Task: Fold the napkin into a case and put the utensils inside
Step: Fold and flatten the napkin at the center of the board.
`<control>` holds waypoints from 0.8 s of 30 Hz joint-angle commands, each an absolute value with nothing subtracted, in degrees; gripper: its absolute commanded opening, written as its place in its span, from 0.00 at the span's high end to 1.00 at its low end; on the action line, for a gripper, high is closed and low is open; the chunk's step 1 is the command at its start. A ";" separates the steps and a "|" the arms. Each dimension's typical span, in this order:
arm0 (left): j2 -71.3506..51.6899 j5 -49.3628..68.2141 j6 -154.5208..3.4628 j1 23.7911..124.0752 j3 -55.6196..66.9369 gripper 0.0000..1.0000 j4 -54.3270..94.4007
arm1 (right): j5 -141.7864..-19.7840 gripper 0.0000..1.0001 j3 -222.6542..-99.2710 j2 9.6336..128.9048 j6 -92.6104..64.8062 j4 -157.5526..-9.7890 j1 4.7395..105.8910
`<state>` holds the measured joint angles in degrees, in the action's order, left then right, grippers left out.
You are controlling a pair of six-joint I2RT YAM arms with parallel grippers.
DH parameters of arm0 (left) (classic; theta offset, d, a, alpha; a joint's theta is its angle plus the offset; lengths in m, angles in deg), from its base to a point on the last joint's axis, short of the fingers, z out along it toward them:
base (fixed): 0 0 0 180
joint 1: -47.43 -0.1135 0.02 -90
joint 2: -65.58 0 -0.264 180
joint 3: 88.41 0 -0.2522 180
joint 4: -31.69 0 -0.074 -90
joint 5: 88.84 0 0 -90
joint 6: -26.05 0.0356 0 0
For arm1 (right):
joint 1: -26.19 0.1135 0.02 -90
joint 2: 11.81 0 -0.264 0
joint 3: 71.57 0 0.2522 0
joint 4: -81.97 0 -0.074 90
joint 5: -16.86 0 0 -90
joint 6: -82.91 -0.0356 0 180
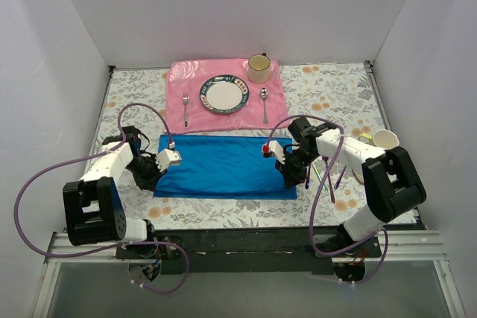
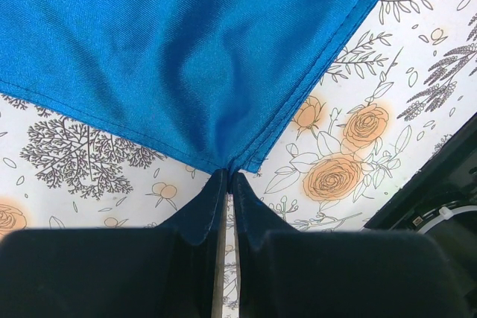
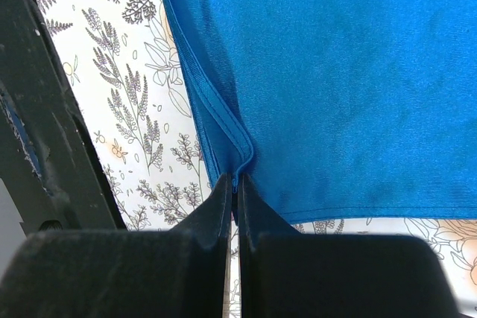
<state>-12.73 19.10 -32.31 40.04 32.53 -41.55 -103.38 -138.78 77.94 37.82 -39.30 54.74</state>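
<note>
The bright blue napkin lies as a wide flat rectangle on the floral table. My left gripper is shut on its near left corner; in the left wrist view the cloth tapers into the closed tips of that gripper. My right gripper is shut on the near right corner, where the doubled hem of the napkin curls into the gripper. The iridescent utensils lie just right of the napkin, partly hidden by the right arm. No case is in view.
Behind the napkin a pink placemat carries a plate, a silver fork, a silver spoon and a mug. A paper cup stands at the right. A black rail runs along the near edge; white walls enclose the table.
</note>
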 commanded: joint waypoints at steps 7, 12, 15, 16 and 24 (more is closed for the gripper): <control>-10.62 18.83 -32.40 40.05 32.48 1.00 -40.52 | -102.68 0.99 -137.45 75.81 37.56 -37.77 55.02; -11.06 19.18 -32.84 40.22 32.21 1.00 -40.34 | -101.62 0.95 -137.53 76.78 37.65 -38.65 55.10; -10.80 19.45 -32.84 40.49 32.47 1.00 -40.69 | -101.36 0.94 -137.62 77.05 37.82 -38.74 55.10; -10.71 19.27 -32.75 40.58 32.56 1.00 -40.60 | -101.18 0.94 -137.62 76.87 37.82 -38.83 55.10; -9.48 18.57 -32.40 40.93 33.45 0.98 -40.60 | -102.15 0.78 -138.32 76.35 38.18 -36.90 55.10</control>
